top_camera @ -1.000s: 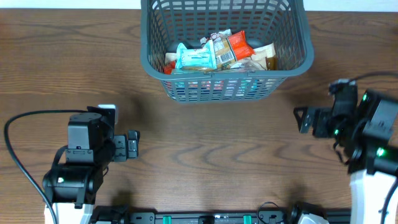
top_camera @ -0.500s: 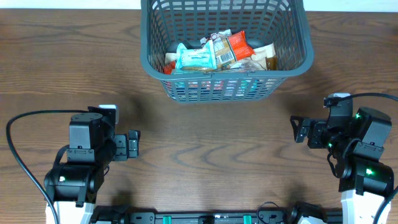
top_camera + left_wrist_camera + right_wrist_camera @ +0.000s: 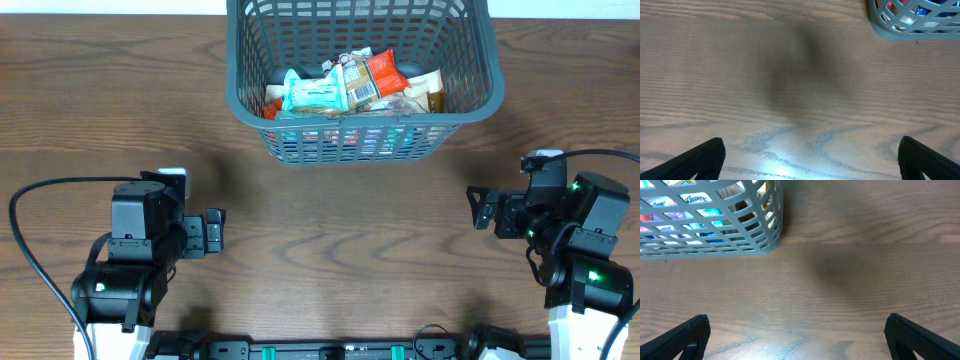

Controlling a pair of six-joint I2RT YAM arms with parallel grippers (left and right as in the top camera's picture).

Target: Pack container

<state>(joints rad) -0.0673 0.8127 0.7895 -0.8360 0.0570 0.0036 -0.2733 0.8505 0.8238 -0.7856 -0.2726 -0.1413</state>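
Note:
The dark grey-blue lattice container (image 3: 470, 95) stands at the back middle of the wooden table and holds several snack packets (image 3: 350, 85). Its corner shows at the top right of the left wrist view (image 3: 912, 31) and at the top left of the right wrist view (image 3: 755, 240). My left gripper (image 3: 215, 233) is open and empty over bare wood at the front left; its fingers (image 3: 700, 157) stand wide apart. My right gripper (image 3: 483, 210) is open and empty over bare wood at the front right; its fingers (image 3: 920, 337) stand wide apart.
A black cable (image 3: 40, 200) loops beside the left arm. The wooden table (image 3: 330, 240) spreads between the two arms and the container.
The right arm has drawn back toward the front and slightly left from a second ago, then stopped. The left arm has not moved.

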